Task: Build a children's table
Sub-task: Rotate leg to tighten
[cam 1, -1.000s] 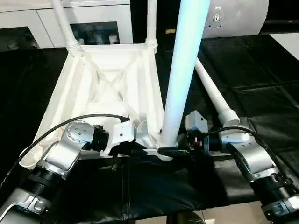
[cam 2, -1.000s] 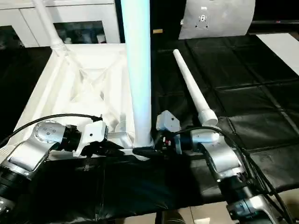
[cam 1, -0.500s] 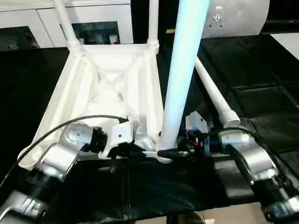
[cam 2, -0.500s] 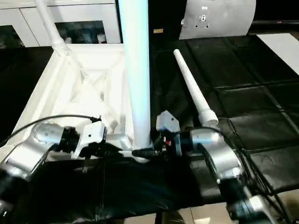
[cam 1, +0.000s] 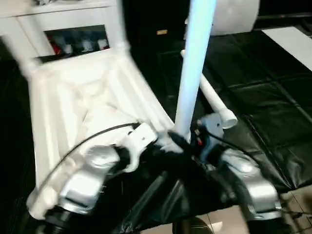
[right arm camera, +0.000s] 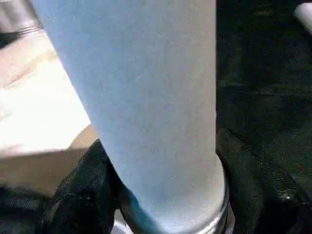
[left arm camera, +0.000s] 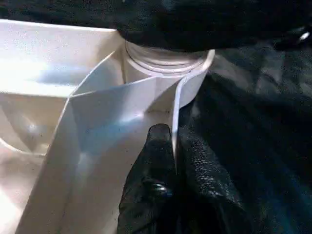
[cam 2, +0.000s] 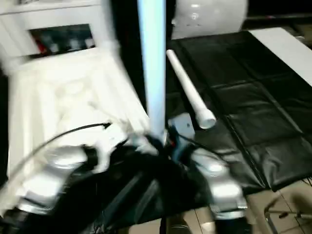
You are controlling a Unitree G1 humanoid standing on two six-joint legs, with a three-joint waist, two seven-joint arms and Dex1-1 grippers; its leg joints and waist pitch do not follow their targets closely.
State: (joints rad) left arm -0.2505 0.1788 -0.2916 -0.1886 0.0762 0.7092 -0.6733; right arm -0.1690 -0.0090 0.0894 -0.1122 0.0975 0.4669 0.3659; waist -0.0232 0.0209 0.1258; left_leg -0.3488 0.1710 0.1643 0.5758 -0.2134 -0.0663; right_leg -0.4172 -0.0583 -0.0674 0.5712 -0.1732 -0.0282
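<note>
The white table top (cam 1: 73, 97) lies upside down on a black mat, with blurred legs standing in its two far corners. A third leg (cam 1: 195, 63) stands upright in the near right corner socket (left arm camera: 165, 58). My right gripper (cam 1: 184, 142) is shut around that leg's base. Its black fingers (right arm camera: 83, 195) flank the tube (right arm camera: 146, 97) in the right wrist view. My left gripper (left arm camera: 173, 165) is shut on the thin rim wall (left arm camera: 174, 117) right beside that socket. The fourth leg (cam 1: 214, 100) lies loose on the mat to the right.
Black mat (cam 1: 273, 112) covers the raised work surface around the table. White cabinets (cam 1: 73, 29) stand at the back, with a white rounded object (cam 1: 234, 14) to their right. Pale floor (cam 1: 297, 195) shows at the near right, and a white sheet (cam 1: 292, 39) at the far right.
The whole picture has swung and blurred, so the camera moved. Both grips look the same: right on the upright leg's base, left on the rim by the near corner.
</note>
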